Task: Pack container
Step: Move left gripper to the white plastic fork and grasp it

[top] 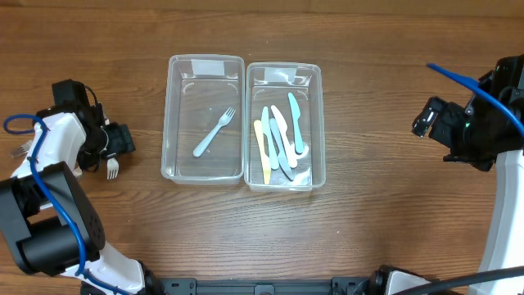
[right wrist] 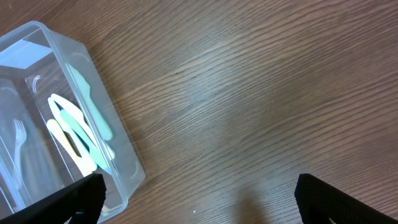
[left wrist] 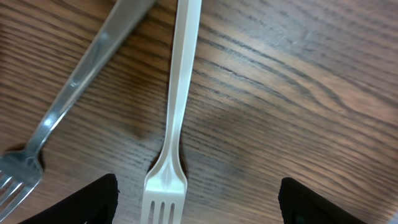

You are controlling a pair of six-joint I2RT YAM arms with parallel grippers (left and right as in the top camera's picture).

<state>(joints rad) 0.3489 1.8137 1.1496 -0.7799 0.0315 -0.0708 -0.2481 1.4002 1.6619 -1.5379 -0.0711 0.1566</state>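
Two clear plastic containers stand side by side mid-table. The left container [top: 174, 115] holds one light blue fork [top: 214, 132]. The right container [top: 318, 123] holds several pastel plastic knives [top: 281, 133], also seen in the right wrist view [right wrist: 78, 130]. My left gripper [top: 123, 141] is open at the far left, its fingers spread on either side of a white plastic fork [left wrist: 171, 118] lying on the table; the fork's tines show in the overhead view [top: 112, 170]. My right gripper [top: 424, 119] is open and empty over bare table, right of the containers.
A metal fork [left wrist: 65, 99] lies on the table just left of the white fork, angled toward it. More cutlery [top: 20, 150] lies at the far left edge. Blue cables run along both arms.
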